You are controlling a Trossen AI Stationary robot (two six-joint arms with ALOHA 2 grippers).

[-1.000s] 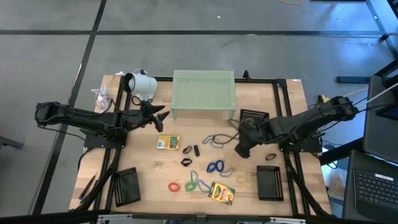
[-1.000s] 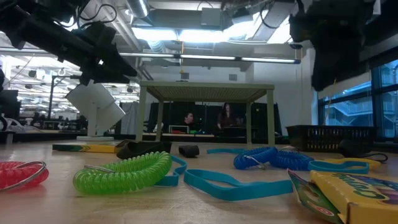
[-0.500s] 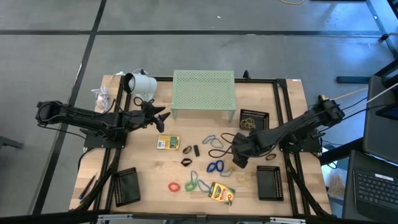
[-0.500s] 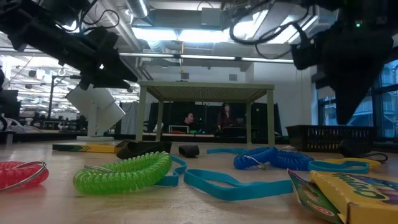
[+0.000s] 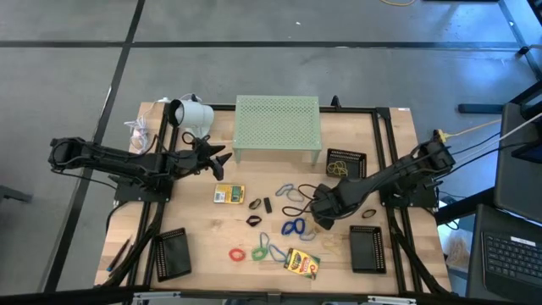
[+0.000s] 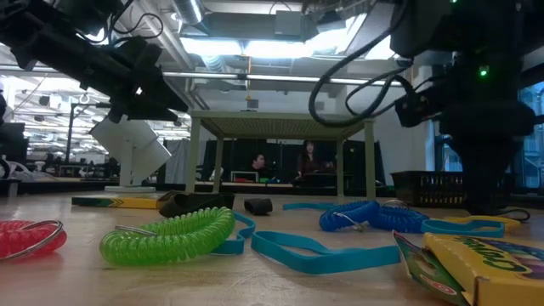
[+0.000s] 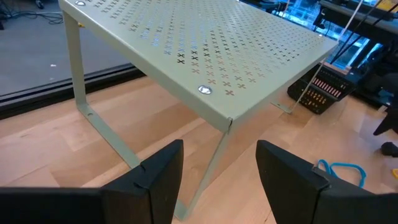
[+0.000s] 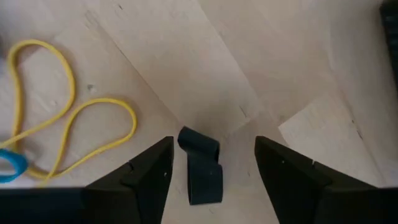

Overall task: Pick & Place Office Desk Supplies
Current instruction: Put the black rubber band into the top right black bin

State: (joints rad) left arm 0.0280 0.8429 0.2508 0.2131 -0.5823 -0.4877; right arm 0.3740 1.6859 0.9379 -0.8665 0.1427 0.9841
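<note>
My right gripper points down at the table beside the blue coil loop. It is open. In the right wrist view a small black folded clip lies on the wood between its fingers, apart from both, with a yellow rubber band beside it. My left gripper hovers open just left of the pale green stand. Two crayon boxes, a red loop, a green coil and black clips lie flat on the table.
A white lamp-like object stands at the far left. The pale green stand sits at the far middle. Black mesh trays sit at the near left, near right and far right. People sit in the room beyond.
My right gripper has moved toward the table's near left and come down close to the tabletop, ending beside the blue coil over the small black clip.
</note>
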